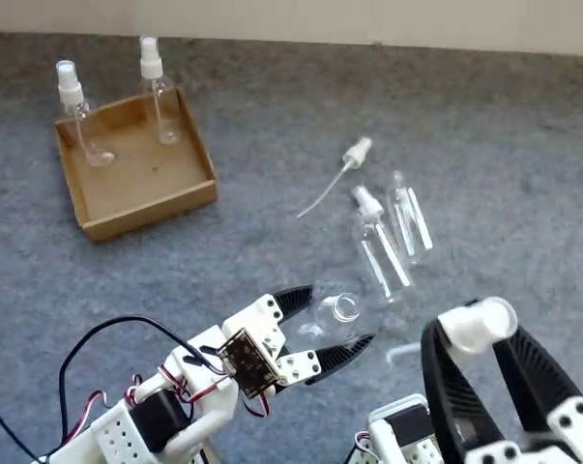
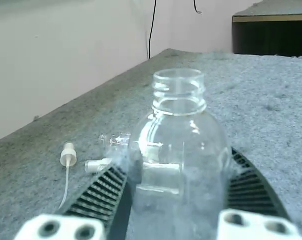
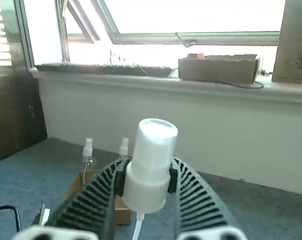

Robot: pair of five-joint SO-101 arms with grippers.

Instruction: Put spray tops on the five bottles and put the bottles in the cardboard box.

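While the left pincer (image 1: 335,317) sits low over the grey carpeted desk (image 1: 484,116), its black ribbed fingers (image 2: 103,192) are closed partway around a clear plastic bottle with an open threaded neck (image 2: 178,145), one finger on each side of the body and the neck pointing up. Can't tell whether that bottle rests on the desk or is lifted off it

Just beside it, at the near right of the high view, the right pincer (image 1: 477,331) is clamped on a white plastic spray top (image 3: 151,160): cap end up, thin dip tube hanging down between the fingers. This spray top and the open neck are near each other but apart

Far left of the desk: a brown open-topped cardboard box (image 1: 146,208). Two clear capped bottles stand upright inside along its far side, the first capped bottle (image 1: 78,121) at the far-left corner, the second capped bottle (image 1: 160,97) near the far-right corner

On the desk between the box and the pincers:
- a loose white spray top with a long dip tube (image 1: 354,155), lying flat
- a clear bottle with a white spray top fitted (image 1: 380,246), on its side
- a clear uncapped bottle (image 1: 410,220), on its side just beside the fitted one and roughly parallel; can't tell if they touch
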